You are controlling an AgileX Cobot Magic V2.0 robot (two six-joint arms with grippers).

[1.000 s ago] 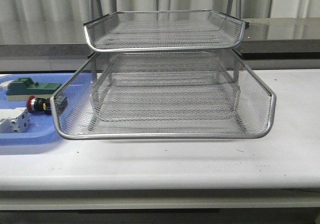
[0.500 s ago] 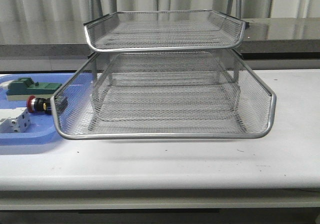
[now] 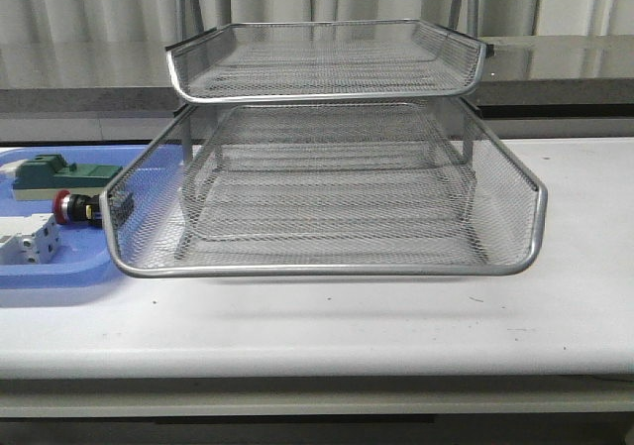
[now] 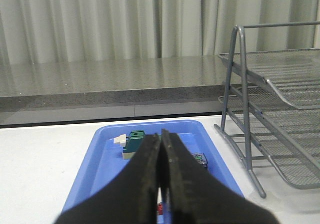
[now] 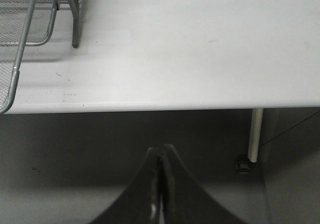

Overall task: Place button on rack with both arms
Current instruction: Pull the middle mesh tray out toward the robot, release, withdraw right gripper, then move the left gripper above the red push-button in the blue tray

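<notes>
Button (image 3: 71,207) lying in blue tray (image 3: 59,272), just left of rack (image 3: 327,182) on worktop (image 3: 396,316). Left gripper (image 4: 161,149) closed empty above tray. Right gripper (image 5: 160,171) closed, empty, off worktop edge.

My closed left gripper (image 4: 161,149) hides most of the button (image 4: 160,208): only a red sliver shows just below my fingertips and its dark end to their right. In the front view its rear end is behind the rack (image 3: 327,267) mesh. Rack cut off at wrist-view edges. Both arms out of the front view.
</notes>
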